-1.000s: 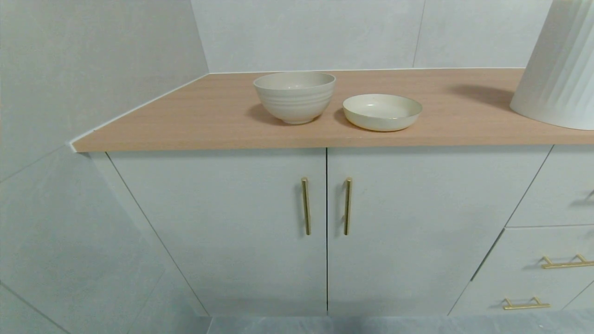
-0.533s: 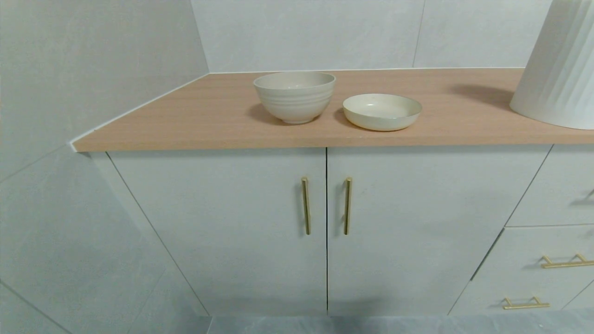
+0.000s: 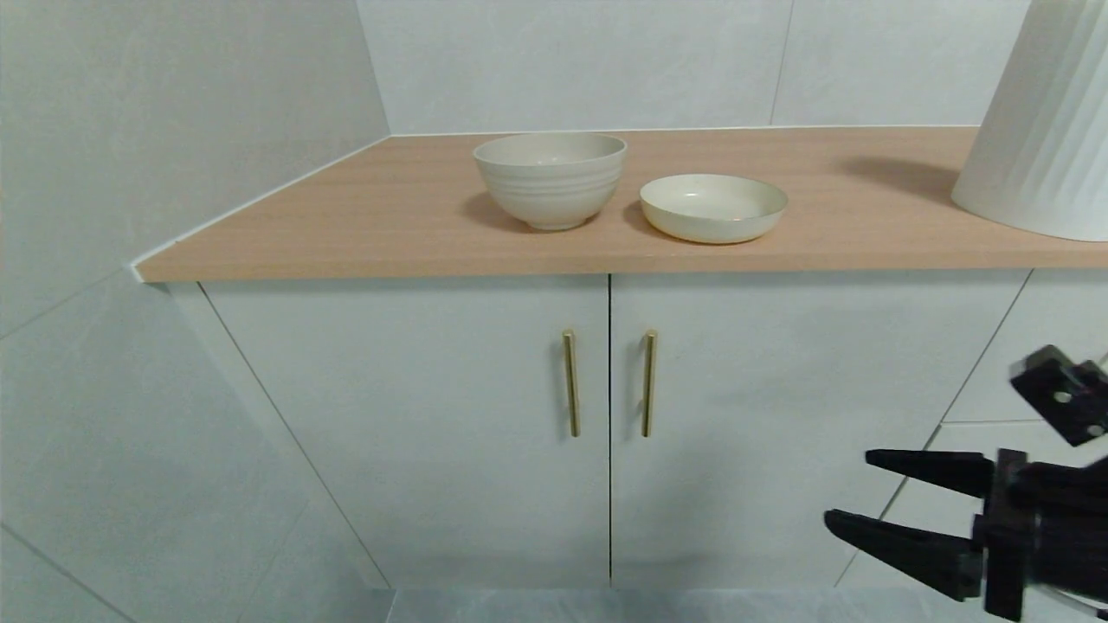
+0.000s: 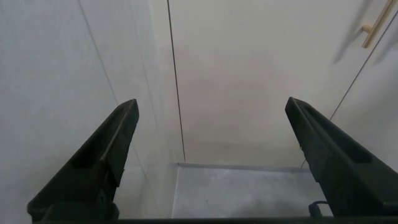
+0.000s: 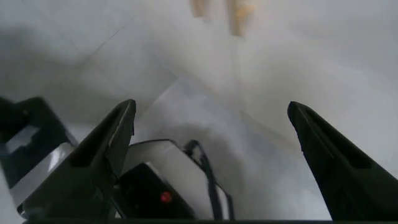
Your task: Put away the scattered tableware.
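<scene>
A deep beige ribbed bowl (image 3: 550, 177) stands on the wooden countertop (image 3: 363, 225). Just to its right lies a shallow cream dish (image 3: 712, 208). Both are upright and apart from each other. My right gripper (image 3: 848, 486) hangs low at the right, in front of the cabinet and well below the countertop, open with nothing between its fingers. In the right wrist view this gripper (image 5: 211, 107) faces the blurred cabinet front. My left gripper (image 4: 211, 104) is open and empty, pointing at a pale cabinet panel near the floor.
Two shut cabinet doors with gold handles (image 3: 571, 383) (image 3: 647, 383) sit under the countertop. Drawers with gold pulls (image 3: 1056, 491) are at the lower right. A tall white ribbed container (image 3: 1039, 130) stands at the countertop's right end. A tiled wall closes the left side.
My right gripper has come into the head view at the lower right, open. The bowl and the dish have not moved.
</scene>
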Available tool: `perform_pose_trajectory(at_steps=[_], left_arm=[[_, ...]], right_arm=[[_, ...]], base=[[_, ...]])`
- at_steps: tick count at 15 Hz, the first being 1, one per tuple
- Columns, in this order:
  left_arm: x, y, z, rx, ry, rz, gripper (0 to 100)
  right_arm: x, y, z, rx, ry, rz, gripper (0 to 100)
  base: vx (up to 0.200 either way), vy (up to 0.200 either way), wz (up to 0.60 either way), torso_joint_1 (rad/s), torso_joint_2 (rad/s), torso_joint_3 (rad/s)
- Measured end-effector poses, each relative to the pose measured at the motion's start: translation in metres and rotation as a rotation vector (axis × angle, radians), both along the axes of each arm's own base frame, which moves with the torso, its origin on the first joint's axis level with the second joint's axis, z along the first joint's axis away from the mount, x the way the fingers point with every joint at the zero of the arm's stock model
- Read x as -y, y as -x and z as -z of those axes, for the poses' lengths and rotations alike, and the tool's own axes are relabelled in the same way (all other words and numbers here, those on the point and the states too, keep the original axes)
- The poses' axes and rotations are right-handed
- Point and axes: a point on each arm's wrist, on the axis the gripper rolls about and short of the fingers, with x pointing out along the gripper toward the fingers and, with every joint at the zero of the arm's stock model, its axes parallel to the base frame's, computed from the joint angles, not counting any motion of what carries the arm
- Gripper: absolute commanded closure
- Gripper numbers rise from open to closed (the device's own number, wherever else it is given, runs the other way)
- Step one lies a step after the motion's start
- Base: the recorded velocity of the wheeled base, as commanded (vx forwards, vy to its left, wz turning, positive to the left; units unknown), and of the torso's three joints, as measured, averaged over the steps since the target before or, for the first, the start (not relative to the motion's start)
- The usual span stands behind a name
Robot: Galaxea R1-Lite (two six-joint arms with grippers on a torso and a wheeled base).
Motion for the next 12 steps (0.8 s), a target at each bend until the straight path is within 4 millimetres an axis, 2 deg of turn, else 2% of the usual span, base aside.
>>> perform_pose_trajectory(at_steps=[4,7,12], left_arm=[[0.0,0.0,0.0,0.0,0.0,0.0,0],[0.0,0.0,0.0,0.0,-0.001,0.0,0],[0.0,0.0,0.0,0.0,0.0,0.0,0]], right_arm=[[-0.061,-0.034,0.01,-0.045,0.017,-0.163,0],[-0.096,-0.056,0.015,-0.091,-0.029,-0.19,0],[-0.115,-0.087,0.028,-0.029,-0.113,-0.131,0]], base=[[0.0,0.0,0.0,0.0,0.0,0.0],[0.0,0.0,0.0,0.0,0.0,0.0],[0.0,0.0,0.0,0.0,0.0,0.0]])
